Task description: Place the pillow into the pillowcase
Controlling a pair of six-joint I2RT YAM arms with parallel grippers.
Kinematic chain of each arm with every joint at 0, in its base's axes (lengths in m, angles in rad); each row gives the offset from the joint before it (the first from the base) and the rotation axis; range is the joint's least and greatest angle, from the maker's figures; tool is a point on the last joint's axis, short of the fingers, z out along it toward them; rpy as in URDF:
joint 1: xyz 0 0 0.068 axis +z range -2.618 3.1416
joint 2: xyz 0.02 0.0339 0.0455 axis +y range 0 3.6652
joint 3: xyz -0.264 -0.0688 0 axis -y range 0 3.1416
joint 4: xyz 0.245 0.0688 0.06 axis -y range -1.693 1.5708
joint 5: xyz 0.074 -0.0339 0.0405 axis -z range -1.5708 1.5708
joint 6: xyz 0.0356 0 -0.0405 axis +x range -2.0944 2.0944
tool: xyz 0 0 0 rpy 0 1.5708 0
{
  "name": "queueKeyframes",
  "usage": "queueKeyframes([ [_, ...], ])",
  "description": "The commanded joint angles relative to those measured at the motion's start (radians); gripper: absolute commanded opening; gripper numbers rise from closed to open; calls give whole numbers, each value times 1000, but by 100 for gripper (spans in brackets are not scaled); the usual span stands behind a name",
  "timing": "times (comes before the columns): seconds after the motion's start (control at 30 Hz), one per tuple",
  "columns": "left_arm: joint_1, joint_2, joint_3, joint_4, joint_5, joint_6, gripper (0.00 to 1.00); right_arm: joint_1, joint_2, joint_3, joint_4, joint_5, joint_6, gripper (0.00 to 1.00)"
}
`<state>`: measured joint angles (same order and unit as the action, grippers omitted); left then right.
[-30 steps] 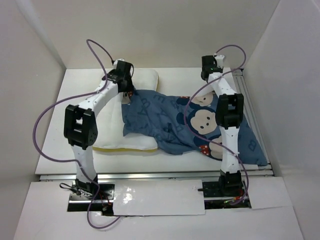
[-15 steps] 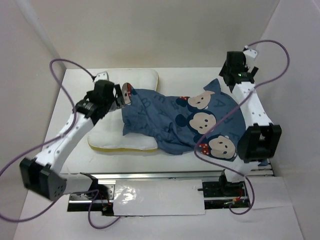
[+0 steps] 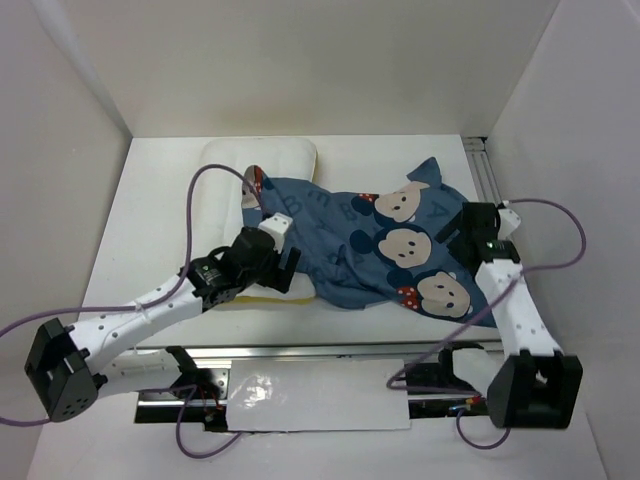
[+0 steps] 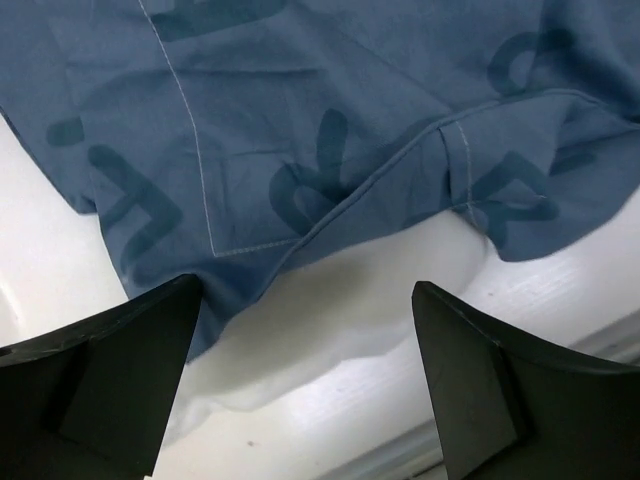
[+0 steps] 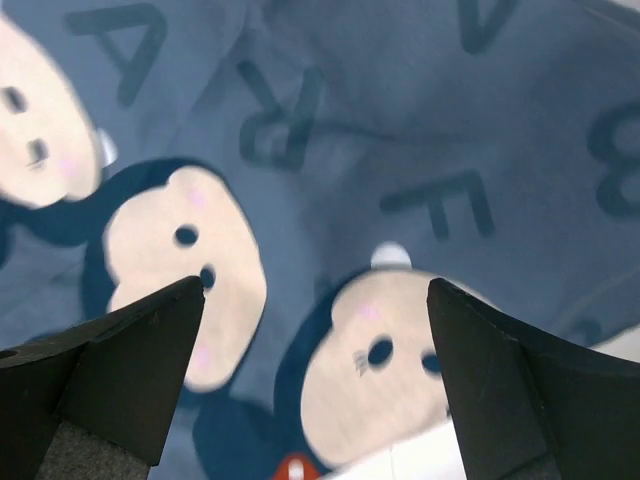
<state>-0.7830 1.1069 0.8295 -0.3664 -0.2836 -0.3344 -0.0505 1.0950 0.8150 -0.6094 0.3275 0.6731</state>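
The pillow (image 3: 222,185) lies left of centre, white with a pale yellow near edge; its right part lies under the pillowcase (image 3: 350,250), denim blue with letters and mouse faces. My left gripper (image 3: 287,262) hangs open over the pillow's near edge, at the case's hem. In the left wrist view the blue pillowcase (image 4: 330,130) lies over the white pillow (image 4: 360,300), with nothing between the fingers (image 4: 100,390). My right gripper (image 3: 462,232) stands open at the case's right side. The right wrist view shows only printed pillowcase (image 5: 380,130) under open, empty jaws.
An aluminium rail (image 3: 490,185) runs along the table's right edge and another (image 3: 330,350) along the front. White walls close in three sides. Purple cables (image 3: 200,190) loop over the pillow and beside the right arm. A white sheet (image 3: 320,395) lies between the bases.
Both arms pulled back from the far side toward the near edge. Both grippers opened and let go of the pillowcase, which now lies slack over the pillow.
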Motion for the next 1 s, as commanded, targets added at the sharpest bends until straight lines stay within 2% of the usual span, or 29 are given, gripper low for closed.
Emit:
queueKeyframes([
  [0.0, -10, 50, 3, 127, -101, 86, 100, -14, -141, -60, -97, -30, 65, 100],
  [0.13, 2, 126, 3, 191, -101, 106, 100, -14, -139, -114, -165, 2, 121, 100],
  [0.2, 11, 165, 25, 201, -133, 106, 95, -25, -123, -114, -165, -59, 132, 100],
  [0.3, 22, 206, 46, 192, -158, 84, 47, -25, -113, -114, -174, -93, 201, 100],
  [0.33, 22, 206, 46, 181, -158, 84, 26, -25, -122, -129, -174, -108, 216, 100],
  [0.37, 34, 206, 46, 181, -175, 68, 0, -25, -122, -138, -174, -119, 217, 100],
  [0.47, 65, 127, 46, 217, -227, 54, 0, -25, -113, -181, -130, -162, 243, 100],
  [0.6, 239, 91, 137, 239, -238, 40, 0, -25, -29, -191, -47, -257, 200, 100],
  [0.7, 330, 181, 304, 202, -238, 54, 0, -25, 40, -172, -24, -300, 140, 100],
  [0.83, 381, 329, 514, 163, -238, 86, 0, -25, 23, -172, -46, -300, 129, 100],
  [0.97, 392, 378, 545, 153, -224, 86, 0, 33, -43, -212, -134, -300, 151, 100],
])
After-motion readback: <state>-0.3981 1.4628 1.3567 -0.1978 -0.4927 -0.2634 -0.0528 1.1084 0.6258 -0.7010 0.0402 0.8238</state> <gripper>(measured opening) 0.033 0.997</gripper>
